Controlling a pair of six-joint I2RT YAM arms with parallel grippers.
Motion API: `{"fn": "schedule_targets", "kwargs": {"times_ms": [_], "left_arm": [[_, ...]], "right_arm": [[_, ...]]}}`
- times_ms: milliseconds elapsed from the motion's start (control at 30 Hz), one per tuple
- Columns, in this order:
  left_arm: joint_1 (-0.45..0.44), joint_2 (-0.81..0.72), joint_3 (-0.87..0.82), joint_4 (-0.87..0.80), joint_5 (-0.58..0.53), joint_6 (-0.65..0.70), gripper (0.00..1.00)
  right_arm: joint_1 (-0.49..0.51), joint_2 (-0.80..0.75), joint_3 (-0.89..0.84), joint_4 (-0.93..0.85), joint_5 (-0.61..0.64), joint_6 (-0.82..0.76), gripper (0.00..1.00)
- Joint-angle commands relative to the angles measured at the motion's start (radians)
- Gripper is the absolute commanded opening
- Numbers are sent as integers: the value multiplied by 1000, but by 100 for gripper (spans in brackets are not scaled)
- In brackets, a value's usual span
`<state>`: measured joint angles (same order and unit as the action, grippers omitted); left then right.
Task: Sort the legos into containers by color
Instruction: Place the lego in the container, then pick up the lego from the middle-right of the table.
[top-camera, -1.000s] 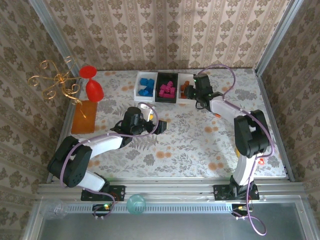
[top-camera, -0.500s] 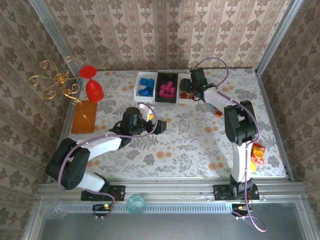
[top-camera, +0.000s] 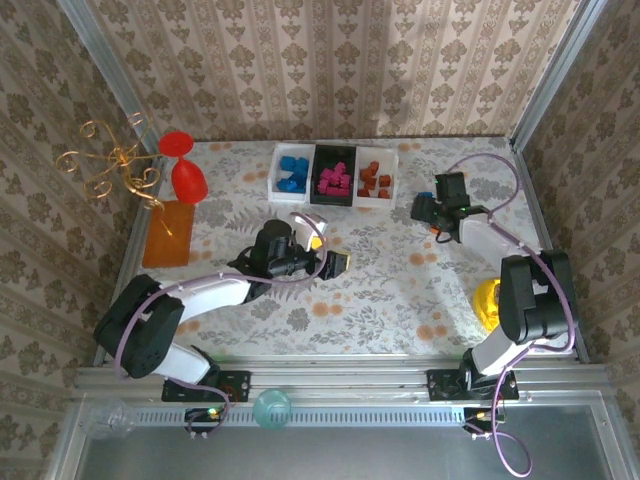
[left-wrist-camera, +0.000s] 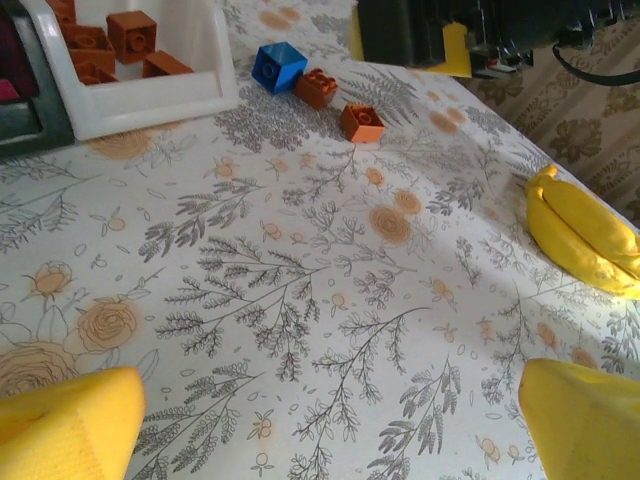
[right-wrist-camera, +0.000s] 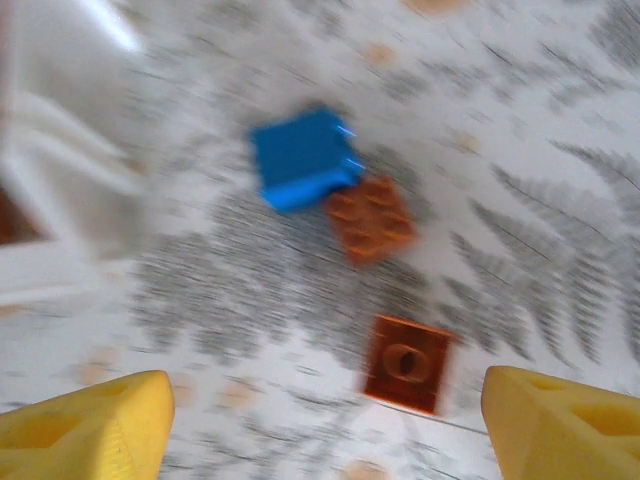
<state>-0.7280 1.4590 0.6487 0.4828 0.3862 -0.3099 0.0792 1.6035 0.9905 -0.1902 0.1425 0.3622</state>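
Clearly, what is left to sort lies on the worktop (left-wrist-camera: 300, 300), just beside the white bin of orange-brown bricks (left-wrist-camera: 150, 95). We count three loose legos there: one blue brick (right-wrist-camera: 303, 158) and two orange-brown ones. The blue brick sits tilted and touches the first orange-brown brick (right-wrist-camera: 371, 217). The second orange-brown brick (right-wrist-camera: 407, 362) lies flat, a little apart from that pair.

The containers number three, set side by side in a row at the far side. They are the white bin of blue bricks (top-camera: 272, 175), the black bin of magenta bricks (top-camera: 332, 201) and the orange-brown one. The bricks inside them are heaped and too small for us to count.

The right pincer (right-wrist-camera: 325, 420) hangs over the three loose bricks with its yellow fingers spread wide and nothing between them. The left pincer (left-wrist-camera: 320, 430) is just as wide and empty, over the middle of the worktop and well apart from the bricks.

We judge these bricks to be light, rigid and smooth-sided, so they are likely to skid or flip if nudged from one side. The safest hold looks to be across two flat opposite walls, coming straight down, and not on the studs. We would take the lone flat brick first, since the fingers have room on either side of it. The tilted blue one probably needs squaring up or a careful grip along its slant.
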Motion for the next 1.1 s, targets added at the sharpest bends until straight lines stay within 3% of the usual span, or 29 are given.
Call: {"fn": "schedule_targets", "kwargs": {"times_ms": [0,400,733,1067], "left_arm": [[-2,31,26,36,22,14,97],[-2,21,28,7,-9,28,96],[-2,13,29,-8,-17,35,97],[-2,0,28,-10,-17,37,96]], "right_arm": [[-49,12,-9,-91,-54,6,82],[-65,188,153,-216,-123,-11,72],[-65,282,247,-298,-124,-11,55],[-79,328,290,-329,-156,-9,49]]}}
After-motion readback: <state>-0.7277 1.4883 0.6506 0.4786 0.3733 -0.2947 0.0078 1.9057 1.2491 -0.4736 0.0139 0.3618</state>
